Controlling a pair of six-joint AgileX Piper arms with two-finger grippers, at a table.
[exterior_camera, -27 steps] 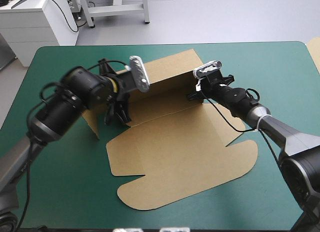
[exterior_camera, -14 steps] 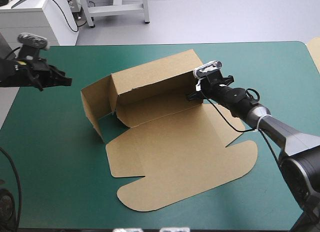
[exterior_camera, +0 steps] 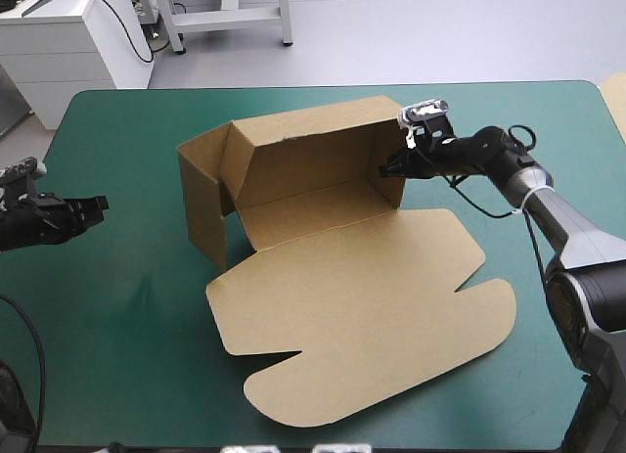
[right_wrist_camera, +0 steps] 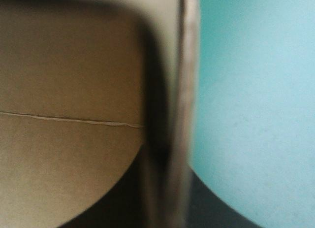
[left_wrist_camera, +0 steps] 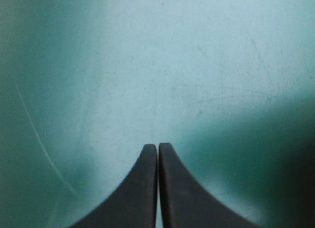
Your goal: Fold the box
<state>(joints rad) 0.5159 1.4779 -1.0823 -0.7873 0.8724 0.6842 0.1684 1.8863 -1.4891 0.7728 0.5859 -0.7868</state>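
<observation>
Brown box (exterior_camera: pixel 362 287) half-raised at mid-table, gripped at one end.
Back wall and both end flaps upright, the broad lid flat on the teal-green cover (exterior_camera: pixel 137 355) toward the table's near edge. Pinched midway up the near edge of the right end wall by the right gripper (exterior_camera: pixel 389 166), board edge between the black fingers. Near the table's left edge, well apart from the box, the left gripper (exterior_camera: pixel 98 206): clenched on nothing, fingertips together over the cover.
</observation>
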